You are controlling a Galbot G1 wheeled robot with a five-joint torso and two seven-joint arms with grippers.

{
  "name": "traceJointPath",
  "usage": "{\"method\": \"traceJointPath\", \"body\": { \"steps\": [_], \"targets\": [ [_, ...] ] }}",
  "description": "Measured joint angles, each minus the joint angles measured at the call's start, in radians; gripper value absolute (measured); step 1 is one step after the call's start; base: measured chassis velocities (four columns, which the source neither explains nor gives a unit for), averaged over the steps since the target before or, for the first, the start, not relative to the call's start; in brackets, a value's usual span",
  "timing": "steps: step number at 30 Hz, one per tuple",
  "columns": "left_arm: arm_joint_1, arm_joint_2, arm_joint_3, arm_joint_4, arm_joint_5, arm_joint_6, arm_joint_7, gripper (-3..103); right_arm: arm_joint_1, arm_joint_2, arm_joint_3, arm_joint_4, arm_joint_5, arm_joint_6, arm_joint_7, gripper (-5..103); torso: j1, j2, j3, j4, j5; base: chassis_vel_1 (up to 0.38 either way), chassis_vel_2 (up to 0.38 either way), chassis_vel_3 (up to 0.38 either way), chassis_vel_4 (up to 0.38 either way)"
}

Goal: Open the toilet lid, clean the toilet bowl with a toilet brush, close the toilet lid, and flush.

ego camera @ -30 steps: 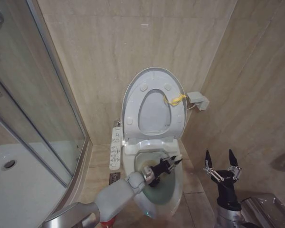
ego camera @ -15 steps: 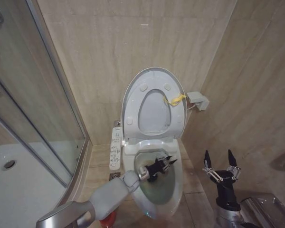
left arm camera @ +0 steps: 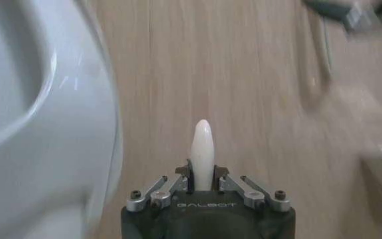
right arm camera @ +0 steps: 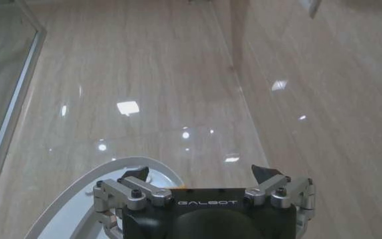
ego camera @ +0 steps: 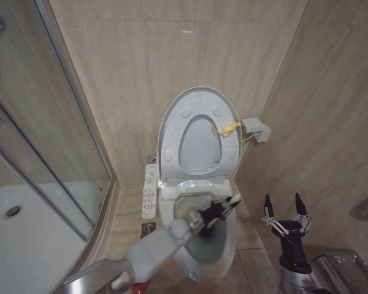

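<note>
Left gripper (ego camera: 219,207) swung toward far bowl side, pinching toilet brush (left arm camera: 202,154) handle. Right gripper (ego camera: 286,212) idle, spread. Watch it: your fast sweep could knock toilet bowl (ego camera: 228,250) rim, splash.

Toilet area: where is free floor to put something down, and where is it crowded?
Free: the tiled floor between the shower glass and the button panel. Crowded: the toilet bowl, where the left gripper holds the toilet brush, and the corner with the right gripper.
</note>
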State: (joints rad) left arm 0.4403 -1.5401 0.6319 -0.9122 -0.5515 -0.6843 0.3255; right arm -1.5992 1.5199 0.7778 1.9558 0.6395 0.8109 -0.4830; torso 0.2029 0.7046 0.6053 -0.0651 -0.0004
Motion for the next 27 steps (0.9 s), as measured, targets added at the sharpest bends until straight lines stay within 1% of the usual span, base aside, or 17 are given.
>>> {"method": "traceJointPath", "body": {
  "steps": [1, 3, 5, 6, 8, 9, 11, 12, 13, 16, 18, 20, 22, 24, 27],
  "targets": [
    [0.0, -0.016, -0.015, 0.009, 0.006, -0.002, -0.001, 21, 0.0, 0.0, 0.001, 0.0, 0.0, 0.0, 0.0, 100, 0.0, 0.0, 0.0, 0.0001, 0.0001, 0.0, 0.0, 0.0, 0.0],
    [0.003, -0.02, -0.017, 0.028, 0.015, -0.004, -0.001, 21, 0.0, 0.0, 0.003, 0.0, 0.0, 0.0, 0.0, 100, 0.0, 0.0, 0.0, 0.0, 0.0, 0.0, 0.0, 0.0, 0.0],
    [0.016, 0.008, 0.002, 0.057, 0.037, -0.005, 0.001, 21, -0.001, -0.001, 0.006, 0.001, 0.0, 0.001, 0.0, 100, 0.0, 0.0, 0.0, 0.0012, 0.0008, 0.0, 0.0, 0.0, 0.0],
    [0.016, 0.008, 0.002, 0.057, 0.037, -0.005, 0.001, 21, -0.001, -0.001, 0.006, 0.001, 0.0, 0.001, 0.0, 100, 0.0, 0.0, 0.0, 0.0012, 0.0008, 0.0, 0.0, 0.0, 0.0],
    [0.031, 0.043, 0.026, 0.061, 0.046, -0.005, 0.004, 21, -0.003, 0.0, 0.005, 0.003, 0.0, 0.001, 0.0, 100, 0.0, 0.0, 0.0, 0.0022, 0.0007, 0.0, 0.0, 0.0, 0.0],
    [0.033, 0.047, 0.026, 0.057, 0.046, -0.005, 0.004, 21, -0.003, 0.001, 0.005, 0.003, 0.0, 0.001, 0.0, 100, 0.0, 0.0, 0.0, 0.0023, 0.0008, 0.0, 0.0, 0.0, 0.0],
    [0.034, 0.045, 0.016, 0.04, 0.045, -0.004, 0.002, 21, -0.002, 0.002, 0.005, 0.002, 0.0, 0.002, -0.001, 100, 0.0, 0.0, 0.0, 0.0021, 0.0008, 0.0, 0.0, 0.0, 0.0],
    [0.033, 0.033, -0.002, 0.021, 0.043, -0.004, 0.001, 21, 0.0, 0.004, 0.004, 0.001, 0.0, 0.002, -0.001, 100, 0.0, 0.0, 0.0, 0.0016, 0.0005, 0.0, 0.0, 0.0, 0.0],
    [0.029, 0.014, -0.023, 0.005, 0.042, -0.005, 0.001, 21, 0.002, 0.005, 0.003, 0.0, 0.0, 0.002, -0.001, 100, 0.0, 0.0, 0.0, 0.0006, -0.0002, 0.0, 0.0, 0.0, 0.0],
    [0.025, -0.003, -0.044, 0.009, 0.044, -0.007, 0.001, 21, 0.002, 0.006, 0.001, -0.001, -0.001, 0.002, -0.001, 100, 0.0, 0.0, 0.0, 0.0, 0.0, 0.0, 0.0, 0.0, 0.0],
    [0.027, 0.002, -0.041, 0.029, 0.05, -0.007, 0.003, 21, 0.002, 0.006, 0.0, -0.001, -0.001, 0.002, -0.001, 100, 0.0, 0.0, 0.0, 0.0, 0.0, 0.0, 0.0, 0.0, 0.0],
    [0.04, 0.032, -0.027, 0.065, 0.072, -0.007, 0.014, 21, -0.001, 0.005, -0.002, 0.0, -0.002, 0.002, -0.002, 100, 0.0, 0.0, 0.0, 0.0009, 0.0003, 0.0, 0.0, 0.0, 0.0],
    [0.052, 0.07, -0.02, 0.077, 0.093, -0.011, 0.027, 21, -0.005, 0.004, -0.002, 0.001, -0.002, 0.002, -0.003, 100, 0.0, 0.0, 0.0, 0.0022, 0.0006, 0.0, 0.0, 0.0, 0.0],
    [0.053, 0.08, -0.017, 0.065, 0.094, -0.012, 0.03, 21, -0.005, 0.003, -0.002, 0.001, -0.002, 0.002, -0.003, 100, 0.0, 0.0, 0.0, 0.0019, 0.0002, 0.0, 0.0, 0.0, 0.0],
    [0.046, 0.094, -0.01, -0.002, 0.079, -0.011, 0.031, 21, -0.006, 0.004, -0.003, 0.005, -0.004, 0.003, -0.003, 100, 0.0, 0.0, 0.0, 0.0012, 0.0003, 0.0, 0.0, 0.0, 0.0]
  ]
}}
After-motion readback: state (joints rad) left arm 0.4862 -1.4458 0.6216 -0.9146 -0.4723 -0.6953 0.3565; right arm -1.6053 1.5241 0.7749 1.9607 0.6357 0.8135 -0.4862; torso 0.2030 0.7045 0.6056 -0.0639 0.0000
